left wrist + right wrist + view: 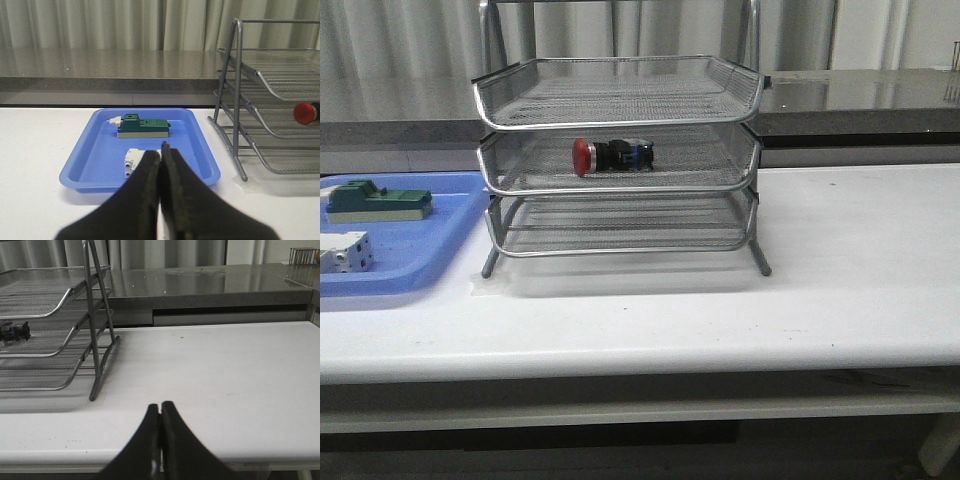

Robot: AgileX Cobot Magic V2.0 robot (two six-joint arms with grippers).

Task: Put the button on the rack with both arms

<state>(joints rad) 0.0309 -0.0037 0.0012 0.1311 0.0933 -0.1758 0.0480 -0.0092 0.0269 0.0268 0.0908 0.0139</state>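
Black fingers of the left gripper fill the near edge of its wrist view, pressed together with nothing between them; the right gripper is likewise closed and empty, hanging over bare white worktop beside the rack. Neither arm shows in the front view, which suggests both are drawn back because the placing looks finished. Inside the rack's middle tier lies the button, on its side, red domed cap toward the blue tray, black barrel and blue rear behind it. That rack is silver wire mesh on a thin metal frame with splayed legs. Left of the rack, the glossy tray holds a green block and a white block, both boxy moulded plastic.
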